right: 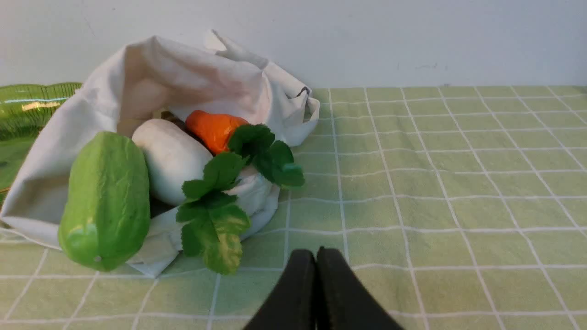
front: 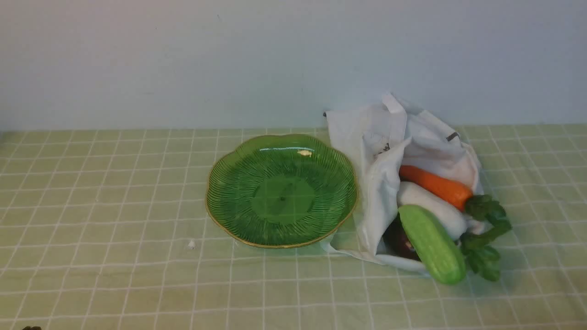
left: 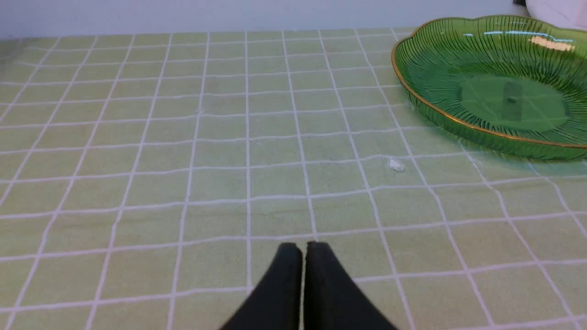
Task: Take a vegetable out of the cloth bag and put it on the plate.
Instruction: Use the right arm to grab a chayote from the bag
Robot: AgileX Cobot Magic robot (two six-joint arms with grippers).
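Plump light-green cucumber [front: 432,244] aslant in the white cloth bag's [front: 383,183] mouth, beside the scalloped green plate [front: 282,195]

Plate [left: 486,133]: cropped by the left wrist view's edge. Carrot [right: 213,130]: partly covered by leaves [right: 215,233]. Printed marks [front: 383,149] (on the bag [front: 380,183]): too small to be read.

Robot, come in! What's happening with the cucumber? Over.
Both tools shut, empty. Cucumber poking out of cloth bag. Plate bare. Nothing lying over cucumber.
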